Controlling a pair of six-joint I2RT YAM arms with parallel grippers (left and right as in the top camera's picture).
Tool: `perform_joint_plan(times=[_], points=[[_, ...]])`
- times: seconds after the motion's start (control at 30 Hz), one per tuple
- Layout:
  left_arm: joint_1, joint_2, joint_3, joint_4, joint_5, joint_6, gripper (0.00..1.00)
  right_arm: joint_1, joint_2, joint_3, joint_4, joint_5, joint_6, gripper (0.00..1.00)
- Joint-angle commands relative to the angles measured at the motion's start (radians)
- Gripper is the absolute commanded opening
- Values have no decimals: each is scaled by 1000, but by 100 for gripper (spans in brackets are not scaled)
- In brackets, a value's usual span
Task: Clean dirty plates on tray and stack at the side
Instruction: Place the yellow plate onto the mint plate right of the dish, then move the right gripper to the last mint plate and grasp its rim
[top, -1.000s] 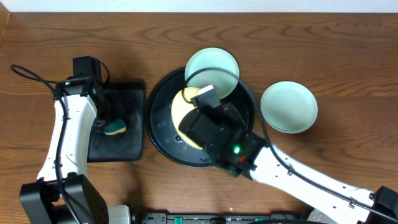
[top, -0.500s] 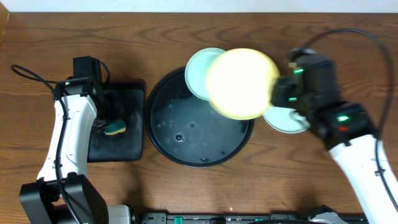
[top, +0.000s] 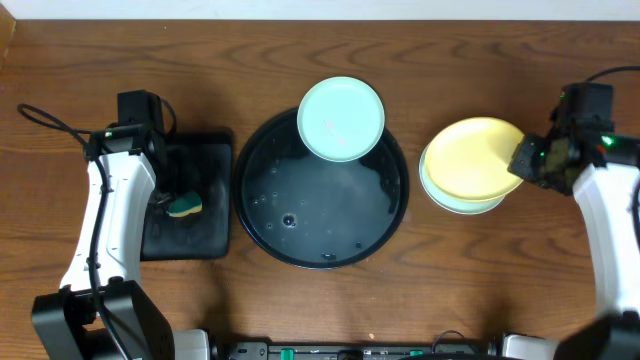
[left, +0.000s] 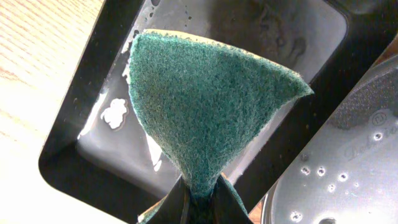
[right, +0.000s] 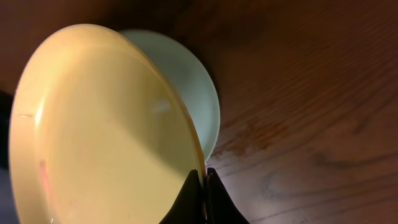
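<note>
My right gripper (top: 524, 158) is shut on the rim of the pale yellow plate (top: 468, 158) and holds it over a mint plate (top: 462, 204) that sits on the table right of the tray. In the right wrist view the yellow plate (right: 93, 137) is pinched at its edge by my right gripper (right: 204, 186), with the mint plate (right: 193, 87) under it. Another mint plate (top: 341, 119) rests on the far rim of the round black tray (top: 290, 215). My left gripper (left: 198, 198) is shut on a green sponge (left: 211, 106) over the rectangular black tray (left: 81, 143).
The rectangular sponge tray (top: 205, 235) lies left of the round tray, with the sponge (top: 184, 206) above it. The round tray's wet floor (left: 348, 174) shows at the right of the left wrist view. Bare wooden table lies right of the plates (right: 311, 124).
My right arm carried the yellow plate off the round tray, across to the right, and is lowering it toward the mint plate there. The left arm has not moved.
</note>
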Motion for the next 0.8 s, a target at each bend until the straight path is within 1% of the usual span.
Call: perform_joint_plan(times=[0.0, 0.17, 0.27, 0.3, 0.33, 0.37, 0.4, 0.47, 0.53, 0.63, 0.77], points=[[4, -1, 14, 1, -5, -6, 8, -6, 90, -5, 14, 6, -55, 1], [4, -1, 14, 1, -5, -6, 8, -6, 187, -5, 43, 6, -64, 1], [5, -1, 14, 2, -5, -6, 8, -6, 201, -5, 53, 6, -65, 2], [5, -1, 14, 2, -5, -6, 8, -6, 201, -5, 61, 6, -65, 9], [4, -1, 14, 2, -5, -6, 8, -6, 200, -2, 71, 6, -65, 18], [4, -1, 14, 2, -5, -6, 8, -6, 200, 3, 76, 1, -65, 29], [5, -1, 14, 2, -5, -6, 8, -6, 200, 13, 80, -14, -66, 35], [4, -1, 14, 2, -5, -6, 8, -5, 200, 35, 91, -110, -124, 43], [4, -1, 14, 2, -5, -6, 8, -4, 200, 69, 93, -238, -185, 49], [4, -1, 14, 3, -5, -6, 8, 27, 200, 158, 102, -380, -211, 55], [4, -1, 14, 6, -5, -6, 8, 118, 218, 264, 126, -393, -211, 57]])
